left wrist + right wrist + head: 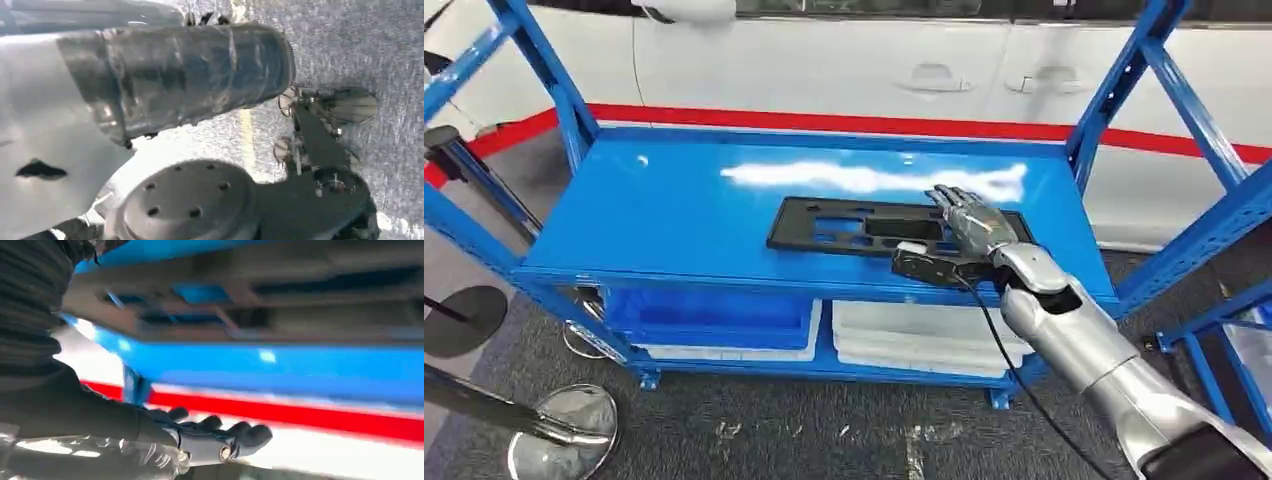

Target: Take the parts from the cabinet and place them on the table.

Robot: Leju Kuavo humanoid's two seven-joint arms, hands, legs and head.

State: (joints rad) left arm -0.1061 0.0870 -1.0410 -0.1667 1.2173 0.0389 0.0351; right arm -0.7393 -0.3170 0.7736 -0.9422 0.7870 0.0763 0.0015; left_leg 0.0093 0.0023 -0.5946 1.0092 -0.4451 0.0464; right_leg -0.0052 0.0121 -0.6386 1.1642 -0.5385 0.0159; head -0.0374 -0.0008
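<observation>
right hand (969,222) fingers spread over flat black plastic panel (844,224) | grip unconfirmed | risk: panel skidding across glossy blue shelf (674,210)

We can read no text, label, brand or number anywhere. We find no legible sign in these views either.

Surface: blue metal shelf (674,215) of a blue rack | On it: flat black plastic part (844,225) with cut-out openings, lying flat near the shelf's front edge, right of centre | Below the shelf: blue bin (709,315) left, white bin (914,335) right.
</observation>
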